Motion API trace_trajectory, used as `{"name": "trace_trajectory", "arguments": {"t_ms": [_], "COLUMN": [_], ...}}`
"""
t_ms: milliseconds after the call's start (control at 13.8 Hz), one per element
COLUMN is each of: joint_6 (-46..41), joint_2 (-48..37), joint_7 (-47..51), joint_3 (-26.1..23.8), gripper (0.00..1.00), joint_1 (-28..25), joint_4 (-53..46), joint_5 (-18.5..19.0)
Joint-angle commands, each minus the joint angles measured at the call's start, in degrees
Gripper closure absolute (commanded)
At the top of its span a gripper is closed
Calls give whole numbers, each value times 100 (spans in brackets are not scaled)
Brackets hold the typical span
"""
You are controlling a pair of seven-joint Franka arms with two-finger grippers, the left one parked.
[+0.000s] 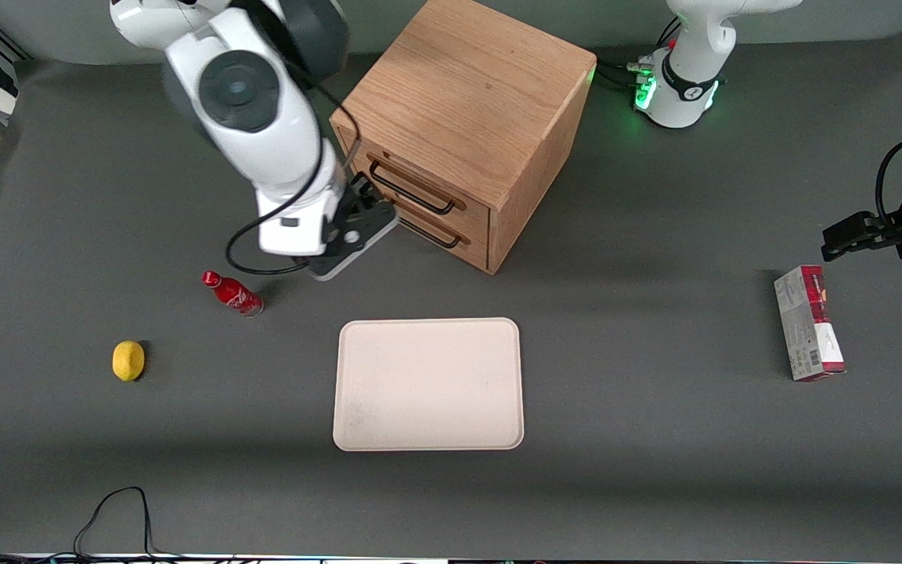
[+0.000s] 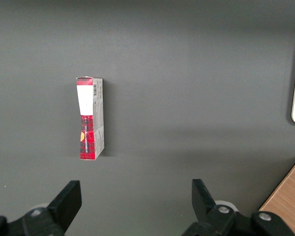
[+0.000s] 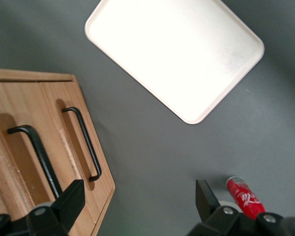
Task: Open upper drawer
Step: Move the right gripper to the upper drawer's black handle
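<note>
The wooden cabinet [image 1: 467, 94] stands on the grey table with two drawer fronts facing the working arm's end. The upper drawer [image 1: 400, 174] looks shut; its black bar handle [image 1: 410, 190] runs above the lower drawer's handle [image 1: 429, 231]. In the right wrist view the upper drawer's handle [image 3: 35, 152] lies farther from the table than the lower one [image 3: 83, 142]. My gripper [image 1: 369, 207] hovers just in front of the drawer fronts, close to the handles. It [image 3: 137, 199] is open, nothing between its fingers, one finger [image 3: 69, 201] over the cabinet front and not touching a handle.
A cream tray [image 1: 427, 384] lies nearer the front camera than the cabinet. A red bottle [image 1: 232, 292] lies beside my gripper's arm, a lemon [image 1: 128, 360] farther toward the working arm's end. A red-and-white box [image 1: 807, 333] lies toward the parked arm's end.
</note>
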State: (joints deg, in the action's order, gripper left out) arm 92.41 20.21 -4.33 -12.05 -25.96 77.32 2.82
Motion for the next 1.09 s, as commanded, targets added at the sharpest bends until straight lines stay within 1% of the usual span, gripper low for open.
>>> {"name": "trace_trajectory", "arguments": {"t_ms": [0,73,291,436,508,581,654,726,944,1017], "joint_6": [294,408,961,972,954,937,936,936,936,936], "joint_2": [-149,-262,-754,-887,-940,-984,-1019,-1054,-1055,-1055], "joint_7": [-583,-830,-885,-903,-1103,-1314,-1429,-1491,-1684,-1850], "joint_3": [37,37,28,19,28,36,63,63,80,98], "gripper": [0,0,0,0,0,0,0,0,0,0], "joint_1": [-146,-146,-146,-277,-295,-295,-295,-295,-287,-261], "joint_4": [387,571,1458,1645,1663,1698,1724,1725,1725,1725], "joint_5": [131,113,43,17,-10,-123,-342,-474,-554,-755]}}
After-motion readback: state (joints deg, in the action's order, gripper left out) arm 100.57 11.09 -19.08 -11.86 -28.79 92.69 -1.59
